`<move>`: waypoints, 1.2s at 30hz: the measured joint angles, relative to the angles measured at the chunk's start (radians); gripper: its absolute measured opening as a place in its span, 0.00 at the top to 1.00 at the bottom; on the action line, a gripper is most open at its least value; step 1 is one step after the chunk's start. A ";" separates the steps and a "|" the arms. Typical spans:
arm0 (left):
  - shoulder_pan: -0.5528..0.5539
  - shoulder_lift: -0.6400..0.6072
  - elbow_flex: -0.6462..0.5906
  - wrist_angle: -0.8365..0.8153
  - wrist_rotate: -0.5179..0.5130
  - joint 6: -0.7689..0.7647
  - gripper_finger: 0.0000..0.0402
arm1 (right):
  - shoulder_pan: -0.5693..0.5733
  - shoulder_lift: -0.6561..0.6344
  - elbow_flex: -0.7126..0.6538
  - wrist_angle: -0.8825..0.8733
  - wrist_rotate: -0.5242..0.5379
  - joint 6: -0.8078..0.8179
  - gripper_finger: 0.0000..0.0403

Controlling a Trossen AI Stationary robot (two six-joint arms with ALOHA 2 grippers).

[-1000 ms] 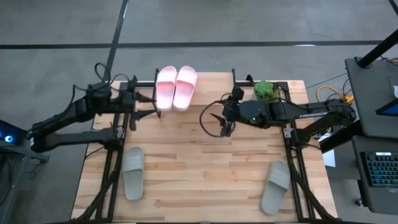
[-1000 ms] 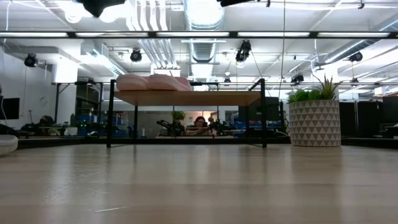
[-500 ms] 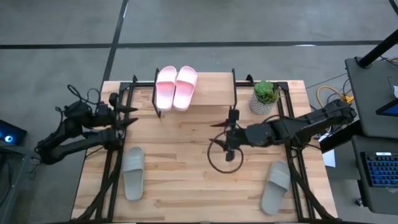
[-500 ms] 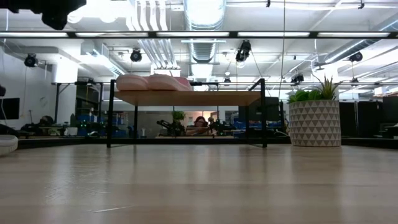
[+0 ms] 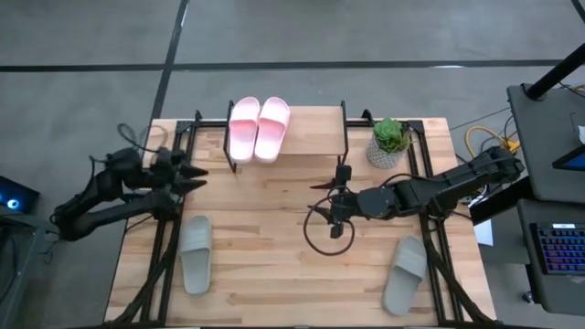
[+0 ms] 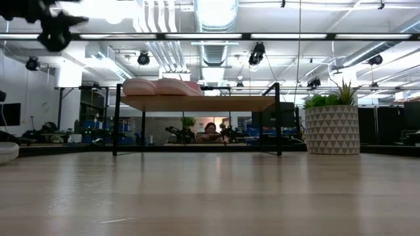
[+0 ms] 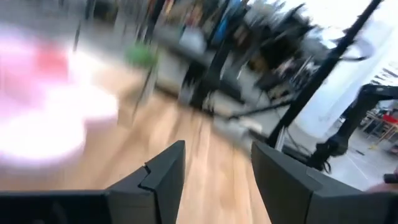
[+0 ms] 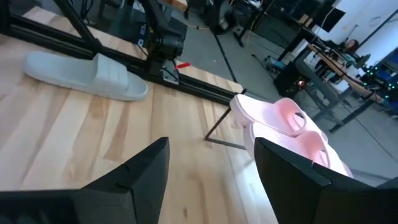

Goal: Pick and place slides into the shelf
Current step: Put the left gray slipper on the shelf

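1. Pink pair [image 5: 259,129] sits on the shelf [image 5: 311,133], left end. Right half of the shelf is free.
2. Grey slides are both on the counter [image 5: 274,228]: one near-left [image 5: 195,253], one near-right [image 5: 405,272].
3. Left hand [image 5: 192,172]: empty, fingers apart, at the left edge, above the near-left slide's far side.
4. Right hand [image 5: 335,206]: empty, part open, mid-counter.
5. Step, as I read it: between picks. Next: each hand drops onto its grey slide, grips the strap, carries it to the shelf's free right side.
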 joint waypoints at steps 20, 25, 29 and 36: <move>-0.003 0.466 0.007 -0.621 0.278 -0.070 0.58 | 0.000 0.000 -0.004 -0.012 0.000 -0.036 0.44; -0.003 0.555 0.006 -0.621 0.282 -0.068 0.58 | 0.000 0.000 -0.005 -0.012 -0.001 -0.034 0.44; -0.004 0.610 0.006 -0.621 0.285 -0.061 0.58 | 0.000 0.000 -0.006 -0.014 -0.001 -0.034 0.44; -0.024 0.716 0.009 -0.618 0.338 -0.045 0.58 | 0.000 0.000 -0.007 -0.030 -0.001 -0.042 0.44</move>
